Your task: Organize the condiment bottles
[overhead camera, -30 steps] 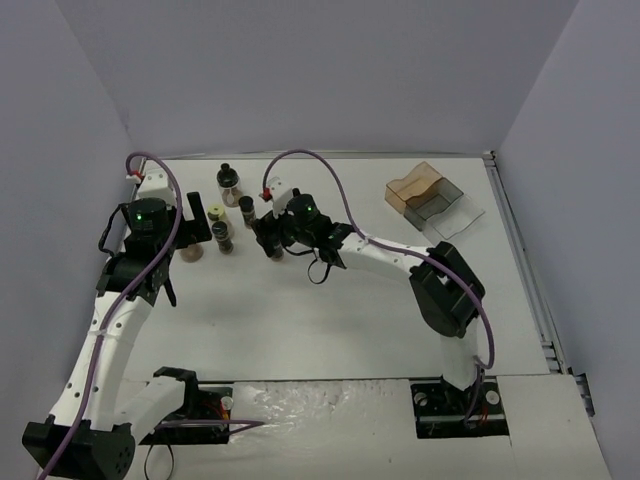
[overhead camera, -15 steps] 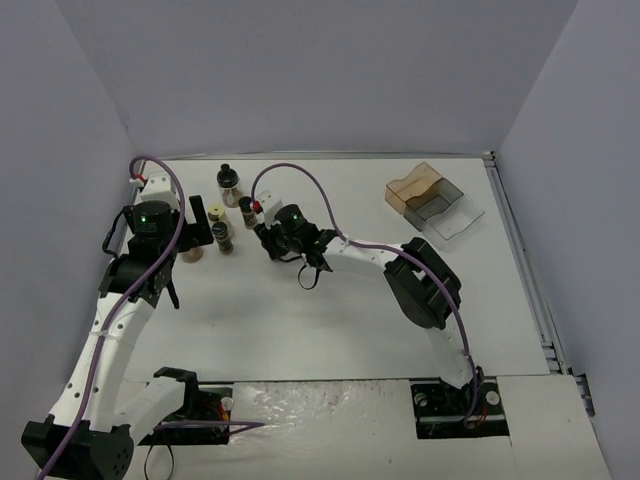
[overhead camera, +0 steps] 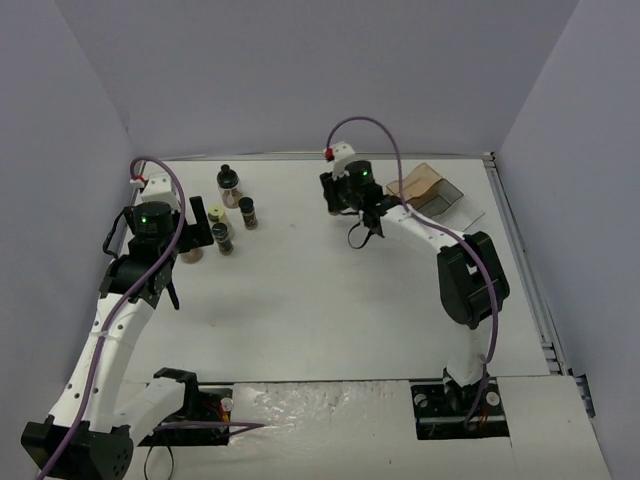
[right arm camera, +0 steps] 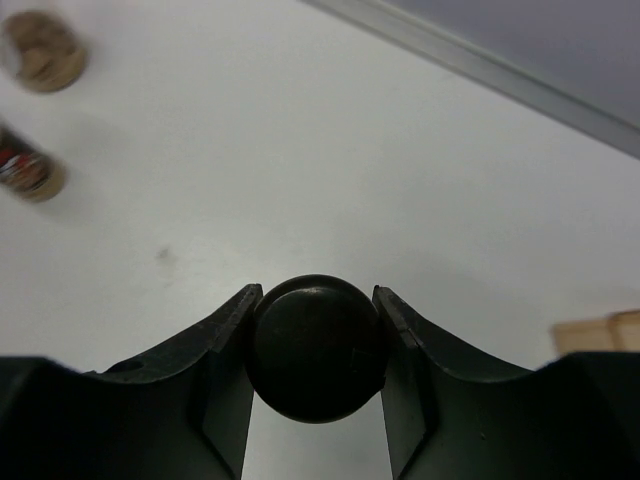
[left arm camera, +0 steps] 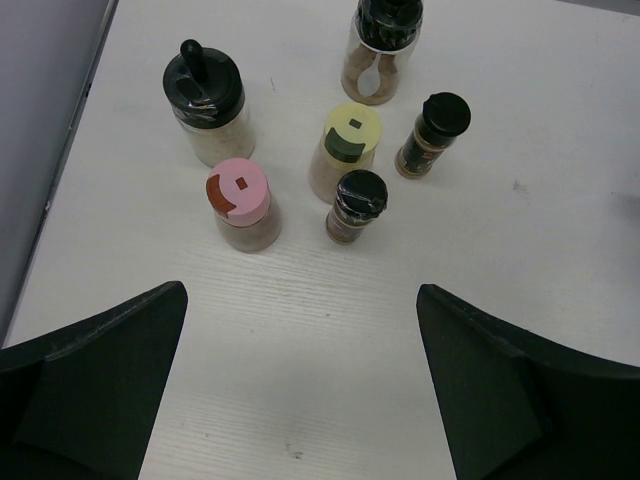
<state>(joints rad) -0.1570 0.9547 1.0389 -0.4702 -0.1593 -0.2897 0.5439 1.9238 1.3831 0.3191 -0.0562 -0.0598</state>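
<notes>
Several condiment bottles stand in a cluster at the back left: a knob-capped jar [left arm camera: 204, 100], a pink-capped one [left arm camera: 240, 200], a pale-yellow-capped one [left arm camera: 348, 145], two small black-capped ones [left arm camera: 357, 200] [left arm camera: 433, 130] and a spoon jar [left arm camera: 385, 40]. My left gripper [left arm camera: 300, 390] hovers open just in front of them [overhead camera: 200, 232]. My right gripper [right arm camera: 316, 350] is shut on a black-capped bottle [right arm camera: 316, 345], held over the table's back middle [overhead camera: 337, 192]. The bottle's body is hidden under its cap.
The stepped clear-and-brown rack [overhead camera: 425, 195] sits at the back right, just right of the right gripper; its brown corner [right arm camera: 600, 330] shows in the right wrist view. Two blurred bottles [right arm camera: 42, 35] lie far to the left there. Walls enclose three sides.
The right gripper shut on a black-capped bottle at the cluster and carried it right and back, toward the rack. The left arm has stayed still and open.
</notes>
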